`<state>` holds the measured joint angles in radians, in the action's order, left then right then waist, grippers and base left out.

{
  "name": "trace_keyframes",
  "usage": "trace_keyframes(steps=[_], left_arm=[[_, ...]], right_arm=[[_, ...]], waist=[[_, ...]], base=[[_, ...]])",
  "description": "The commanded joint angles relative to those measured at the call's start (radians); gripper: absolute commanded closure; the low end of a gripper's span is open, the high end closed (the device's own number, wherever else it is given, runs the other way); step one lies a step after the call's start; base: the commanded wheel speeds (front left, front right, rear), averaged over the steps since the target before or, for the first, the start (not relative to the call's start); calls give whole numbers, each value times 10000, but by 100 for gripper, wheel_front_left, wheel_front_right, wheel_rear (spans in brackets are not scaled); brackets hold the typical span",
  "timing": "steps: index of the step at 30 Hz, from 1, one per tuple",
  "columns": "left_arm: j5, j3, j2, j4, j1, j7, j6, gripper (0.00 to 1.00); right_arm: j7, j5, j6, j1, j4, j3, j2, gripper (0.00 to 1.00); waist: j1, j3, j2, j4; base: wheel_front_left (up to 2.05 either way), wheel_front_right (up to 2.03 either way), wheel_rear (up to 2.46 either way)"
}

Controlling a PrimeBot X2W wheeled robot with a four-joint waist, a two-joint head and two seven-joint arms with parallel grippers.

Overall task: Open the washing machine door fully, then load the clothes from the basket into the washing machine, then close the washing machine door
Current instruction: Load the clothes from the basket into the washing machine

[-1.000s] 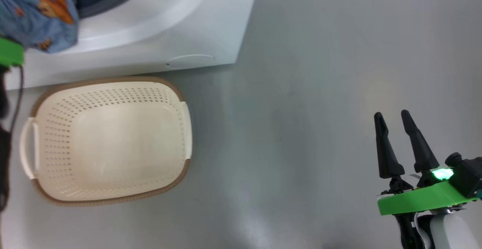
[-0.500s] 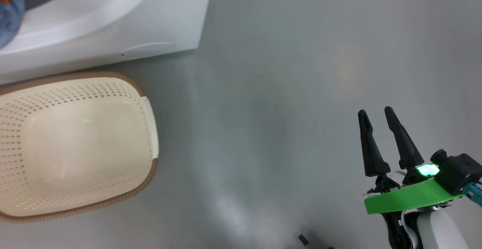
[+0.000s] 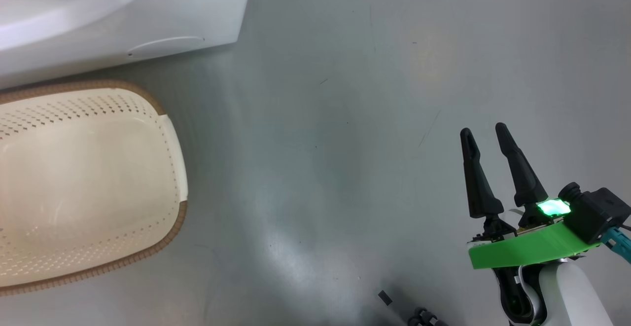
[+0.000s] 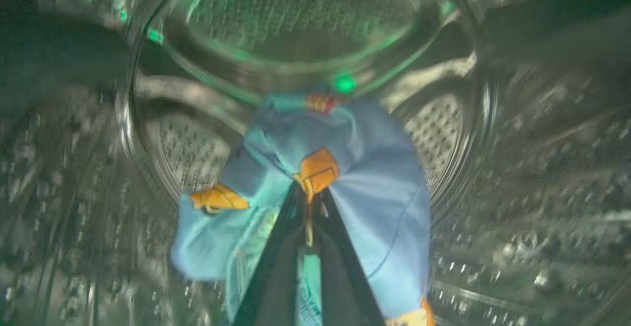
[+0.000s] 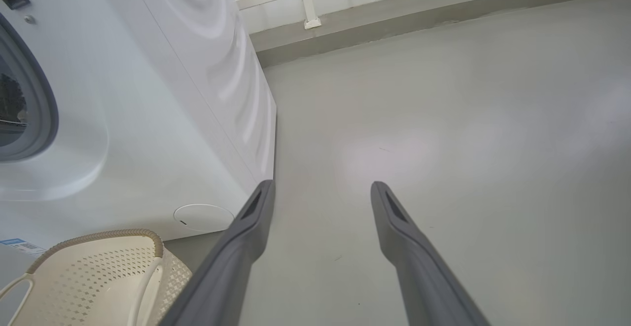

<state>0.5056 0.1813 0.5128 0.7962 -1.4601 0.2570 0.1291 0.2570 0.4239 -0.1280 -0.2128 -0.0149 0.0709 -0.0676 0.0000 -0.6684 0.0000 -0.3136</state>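
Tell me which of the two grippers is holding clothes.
The left gripper: it is shut on the light blue printed clothes inside the washing machine. The right gripper stands open and empty above the floor.

Right gripper (image 3: pixel 483 129) is hanging at the lower right of the head view, its 2 dark fingers standing well apart and holding nothing, above a green wrist plate (image 3: pixel 532 252) and pale forearm (image 3: pixel 567 291). Left gripper (image 4: pixel 309 195) is pinching the clothes (image 4: pixel 384 207), its 2 fingers pressing together on a fold.
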Motion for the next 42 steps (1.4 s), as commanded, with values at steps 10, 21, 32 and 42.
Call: trace_keyframes(steps=[10,21,32,42], left_arm=[[62,249,78,1713,667,46,14,0],[510,391,-294,1757,1272,47,15,0],[118,-382,-1018,741,3335,47,15,0],[-426,-899,-1519,-386,4905,47,15,0]], right_arm=[[48,3,-27,31,192,213,-72,0],[48,-20,-27,-23,182,187,-160,0],[48,-66,-27,117,172,-35,-458,0],[48,-65,-27,314,81,-167,-726,0]], waist=[[0,24,0,218],[0,184,0,480],[0,759,0,1038],[0,1346,0,1505]], base=[[0,0,0],[0,0,0],[0,0,0],[0,0,0]])
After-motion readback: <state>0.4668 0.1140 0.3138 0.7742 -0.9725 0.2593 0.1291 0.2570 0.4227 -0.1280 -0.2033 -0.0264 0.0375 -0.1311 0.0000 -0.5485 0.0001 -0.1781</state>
